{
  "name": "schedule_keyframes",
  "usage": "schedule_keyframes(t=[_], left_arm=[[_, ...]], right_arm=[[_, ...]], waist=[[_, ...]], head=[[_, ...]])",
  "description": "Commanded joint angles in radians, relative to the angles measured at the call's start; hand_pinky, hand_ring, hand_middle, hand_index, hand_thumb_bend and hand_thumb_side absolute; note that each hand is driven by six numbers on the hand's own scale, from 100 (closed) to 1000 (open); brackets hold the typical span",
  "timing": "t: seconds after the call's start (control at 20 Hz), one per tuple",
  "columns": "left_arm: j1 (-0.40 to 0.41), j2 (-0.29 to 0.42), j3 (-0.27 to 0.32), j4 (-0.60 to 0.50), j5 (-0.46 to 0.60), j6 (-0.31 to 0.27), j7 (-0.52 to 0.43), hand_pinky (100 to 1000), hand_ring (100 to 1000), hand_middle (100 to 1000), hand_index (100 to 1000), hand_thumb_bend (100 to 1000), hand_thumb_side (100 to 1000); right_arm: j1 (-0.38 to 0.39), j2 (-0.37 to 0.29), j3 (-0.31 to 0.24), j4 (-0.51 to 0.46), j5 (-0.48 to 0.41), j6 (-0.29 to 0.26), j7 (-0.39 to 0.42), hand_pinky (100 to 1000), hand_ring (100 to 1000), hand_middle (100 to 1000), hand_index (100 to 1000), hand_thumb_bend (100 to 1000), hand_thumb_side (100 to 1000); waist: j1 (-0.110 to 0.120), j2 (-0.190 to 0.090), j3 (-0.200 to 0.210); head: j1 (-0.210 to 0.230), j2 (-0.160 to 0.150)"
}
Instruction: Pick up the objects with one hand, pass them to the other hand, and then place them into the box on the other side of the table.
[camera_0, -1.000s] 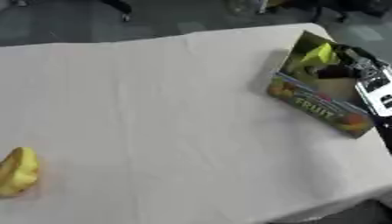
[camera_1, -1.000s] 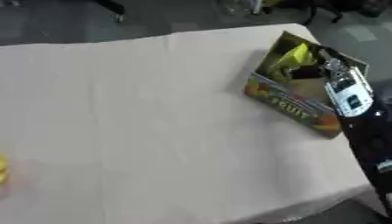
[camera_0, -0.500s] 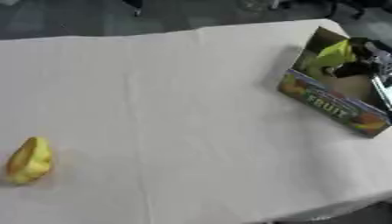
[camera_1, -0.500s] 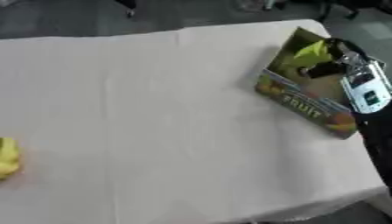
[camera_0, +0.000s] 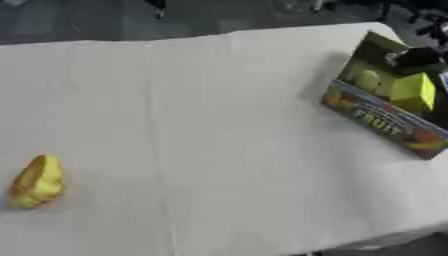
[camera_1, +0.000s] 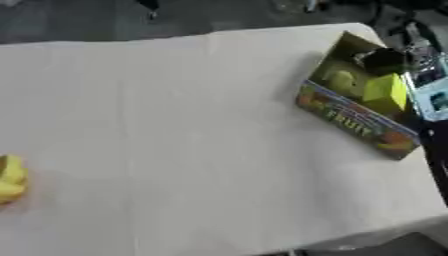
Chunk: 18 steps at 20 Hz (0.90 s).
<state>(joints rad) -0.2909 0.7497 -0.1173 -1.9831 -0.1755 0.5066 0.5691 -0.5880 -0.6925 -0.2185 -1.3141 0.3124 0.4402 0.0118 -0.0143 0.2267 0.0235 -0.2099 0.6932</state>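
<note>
A yellow fruit-shaped object (camera_0: 37, 181) lies on the white tablecloth near the left edge. At the right stands an open cardboard box (camera_0: 382, 121) printed "FRUIT". Inside it I see a rounded yellow-green piece (camera_0: 367, 80) and a yellow blocky piece (camera_0: 413, 92). My right hand (camera_1: 385, 60) shows as a dark shape over the box's far end, right above the blocky piece. Blur hides whether it touches that piece. Its silver and white forearm (camera_1: 431, 92) runs along the box's right side. My left hand is out of sight.
The white cloth (camera_0: 201, 125) covers the whole table between the fruit and the box. The table's front edge runs along the lower right corner. Dark floor and chair bases lie beyond the far edge.
The whole picture has shifted, so the camera has moved. My right hand stays over the box's far end, and the yellow fruit lies where it was on the cloth.
</note>
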Motion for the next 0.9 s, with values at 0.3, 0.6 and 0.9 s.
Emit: schedule_keyframes(t=[0.3,0.6,0.9], left_arm=[[0.007,0.04,0.024,-0.017,0.008,0.015,0.004,640,626,578,713,925,424],[0.021,0.066,0.012,-0.017,0.099,0.063,-0.094,656,643,598,744,926,445],[0.021,0.137,-0.016,-0.017,0.139,0.152,-0.3,678,661,610,749,927,455]], right_arm=[[-0.011,-0.054,-0.014,-0.16,-0.107,-0.004,-0.111,823,1000,794,971,100,343],[-0.024,-0.059,0.017,-0.24,-0.284,-0.054,-0.211,816,985,781,958,100,521],[-0.04,-0.073,0.054,-0.254,-0.376,-0.084,-0.235,819,986,783,960,100,507]], waist=[[0.018,-0.013,0.002],[0.021,-0.016,0.008],[0.025,-0.022,0.016]], head=[[0.116,0.023],[0.198,0.053],[0.229,0.064]])
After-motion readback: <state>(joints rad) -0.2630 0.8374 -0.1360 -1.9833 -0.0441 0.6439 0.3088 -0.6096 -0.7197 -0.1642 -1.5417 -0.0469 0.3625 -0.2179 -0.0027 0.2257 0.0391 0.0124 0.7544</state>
